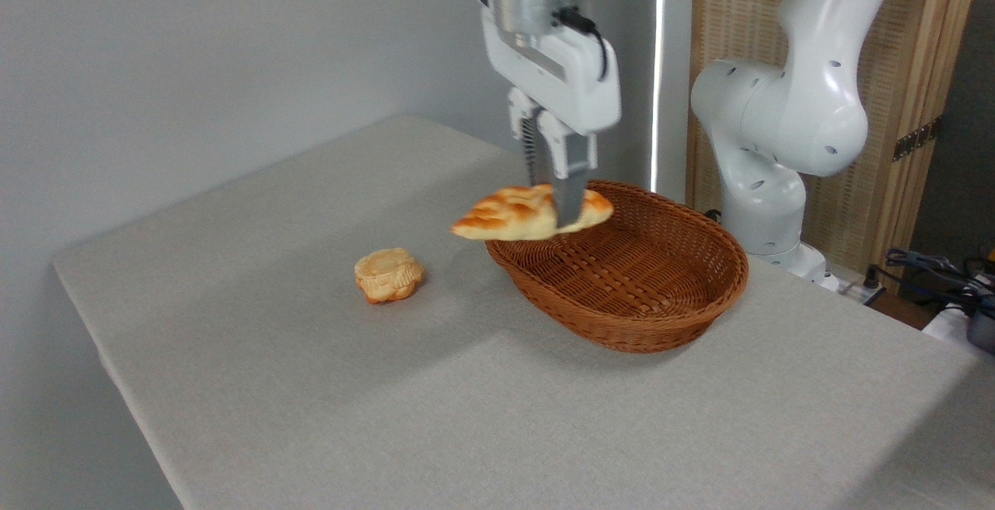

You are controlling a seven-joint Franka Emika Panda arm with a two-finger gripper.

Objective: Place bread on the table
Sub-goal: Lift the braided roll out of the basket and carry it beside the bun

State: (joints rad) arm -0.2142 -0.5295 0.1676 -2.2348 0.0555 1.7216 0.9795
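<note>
- The pincer (561, 211) points straight down, its two fingers closed on the braided bread loaf (509, 216) and gripping it toward the loaf's right end
- The loaf hangs in the air, roughly level, golden-orange with browned knobs on top and a pale underside; its pointed left end juts out past the left rim of the basket, while its right end sits over the basket's back-left edge
- The brown oval wicker basket (622, 281) stands just below and to the right of the loaf, with nothing visible inside it
- A small round ruffled pastry (389, 274) lies on the tabletop (311, 385) to the left of the basket, apart from it and lower than the loaf
- The tabletop is covered in light grey-beige woven cloth; the loaf does not touch it
- The white arm's base and joints (777, 121) rise behind the basket at the tabletop's far right edge, in front of a woven screen (909, 90)
</note>
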